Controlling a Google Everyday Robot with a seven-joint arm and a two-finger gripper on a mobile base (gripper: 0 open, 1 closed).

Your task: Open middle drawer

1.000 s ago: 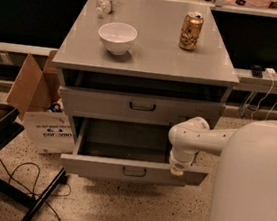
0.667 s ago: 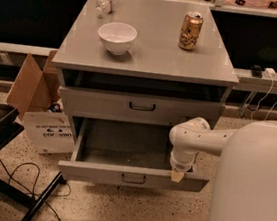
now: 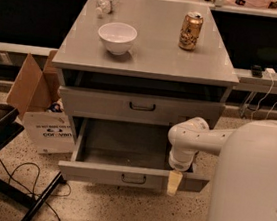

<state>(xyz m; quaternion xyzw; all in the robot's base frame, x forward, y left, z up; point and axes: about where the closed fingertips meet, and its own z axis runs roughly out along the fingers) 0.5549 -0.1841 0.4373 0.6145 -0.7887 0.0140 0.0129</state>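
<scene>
On the flat grey bench (image 3: 155, 59): one white bowl (image 3: 116, 37), one gold can (image 3: 190, 31), one clear plastic bottle (image 3: 105, 2). Below it, the grey wire-handled middle drawer (image 3: 100, 173) stood pulled out, with the pincer (image 3: 174, 182) at its front edge; grip state can't tell.

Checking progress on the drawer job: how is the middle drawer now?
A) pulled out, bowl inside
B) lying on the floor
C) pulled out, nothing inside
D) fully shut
C: the middle drawer is pulled out with a bare grey inside; the hand sits at its front edge, right of the handle; the bowl stands on the cabinet top.
</scene>
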